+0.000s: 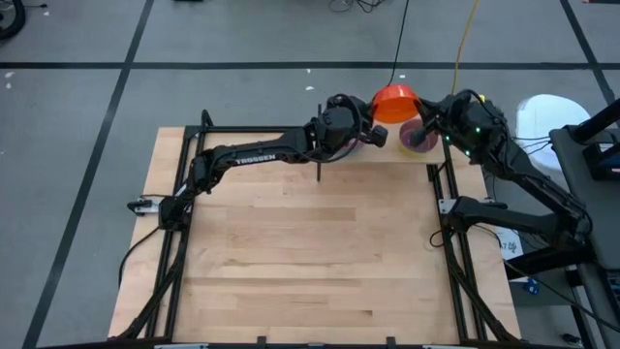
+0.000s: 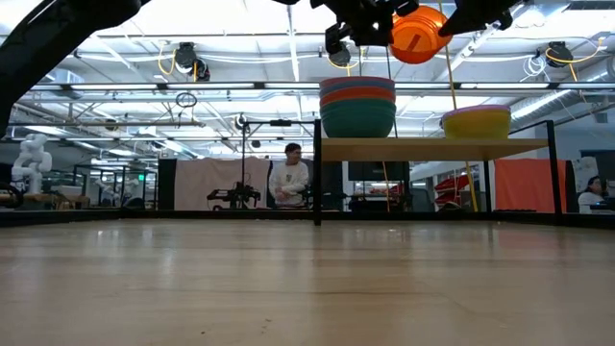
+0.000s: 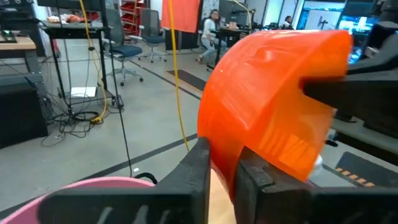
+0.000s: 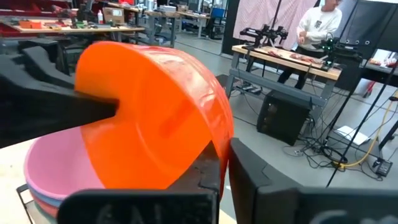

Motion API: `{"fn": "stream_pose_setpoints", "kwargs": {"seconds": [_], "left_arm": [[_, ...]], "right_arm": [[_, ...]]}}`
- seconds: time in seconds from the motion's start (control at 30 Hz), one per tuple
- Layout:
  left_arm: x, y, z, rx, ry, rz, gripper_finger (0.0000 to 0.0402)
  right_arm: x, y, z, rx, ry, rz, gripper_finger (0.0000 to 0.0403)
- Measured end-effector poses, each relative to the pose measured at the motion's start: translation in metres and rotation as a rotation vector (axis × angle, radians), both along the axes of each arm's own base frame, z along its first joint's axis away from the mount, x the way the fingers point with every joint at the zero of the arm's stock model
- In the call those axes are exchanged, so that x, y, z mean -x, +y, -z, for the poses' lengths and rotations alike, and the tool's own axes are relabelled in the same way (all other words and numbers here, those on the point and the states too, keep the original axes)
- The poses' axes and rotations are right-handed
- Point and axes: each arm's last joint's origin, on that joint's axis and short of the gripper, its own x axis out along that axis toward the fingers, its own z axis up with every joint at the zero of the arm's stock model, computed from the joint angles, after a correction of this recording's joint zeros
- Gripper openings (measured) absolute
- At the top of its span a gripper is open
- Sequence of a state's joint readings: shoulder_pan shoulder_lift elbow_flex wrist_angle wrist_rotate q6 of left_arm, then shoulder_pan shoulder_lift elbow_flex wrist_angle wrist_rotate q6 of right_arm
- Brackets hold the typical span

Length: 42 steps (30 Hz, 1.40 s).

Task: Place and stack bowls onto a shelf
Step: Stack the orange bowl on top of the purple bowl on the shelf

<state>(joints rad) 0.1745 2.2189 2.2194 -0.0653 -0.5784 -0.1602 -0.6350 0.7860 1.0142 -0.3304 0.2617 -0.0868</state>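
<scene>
High view: left gripper [image 1: 380, 124] and right gripper [image 1: 422, 114] both clamp orange bowl [image 1: 393, 101] rim (tilted), above shelf [image 2: 432, 149].

Grey floor [image 1: 242, 39] with dark tape lines, far workbenches [image 4: 292, 59], office chairs [image 3: 134, 46], seated person [image 2: 288, 178], bright ceiling lights [image 2: 250, 14].

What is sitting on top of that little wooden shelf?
On the shelf stand two piles: a stack of bowls with teal lowest, and a yellow bowl. An orange bowl hangs above, held by both arms. What the bowls contain is hidden.
</scene>
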Motion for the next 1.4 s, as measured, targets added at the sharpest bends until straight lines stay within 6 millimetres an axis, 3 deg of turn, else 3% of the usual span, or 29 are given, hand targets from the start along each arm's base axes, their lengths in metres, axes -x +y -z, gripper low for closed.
{"fn": "stream_pose_setpoints", "kwargs": {"seconds": [0.17,0.53,0.87,1.17,1.4], "left_arm": [[0.003,-0.006,-0.005,0.014,0.005,0.045,0.0080],[0.032,-0.030,-0.043,-0.009,0.079,0.118,0.0151],[0.046,-0.055,-0.065,-0.105,0.123,0.152,0.0158],[0.067,-0.062,-0.089,-0.126,0.107,0.158,0.0159],[0.078,-0.062,-0.098,-0.126,0.107,0.156,0.0159]], "right_arm": [[0.000,0.000,0.001,-0.010,0.014,0.002,0.0001],[0.005,0.006,0.003,-0.023,0.033,-0.038,0.0002],[0.025,0.020,-0.001,-0.062,0.010,-0.009,0.0002],[0.052,0.040,-0.030,-0.241,0.140,-0.025,0.0001],[0.052,0.040,-0.048,-0.383,0.271,0.020,0.0001]]}}
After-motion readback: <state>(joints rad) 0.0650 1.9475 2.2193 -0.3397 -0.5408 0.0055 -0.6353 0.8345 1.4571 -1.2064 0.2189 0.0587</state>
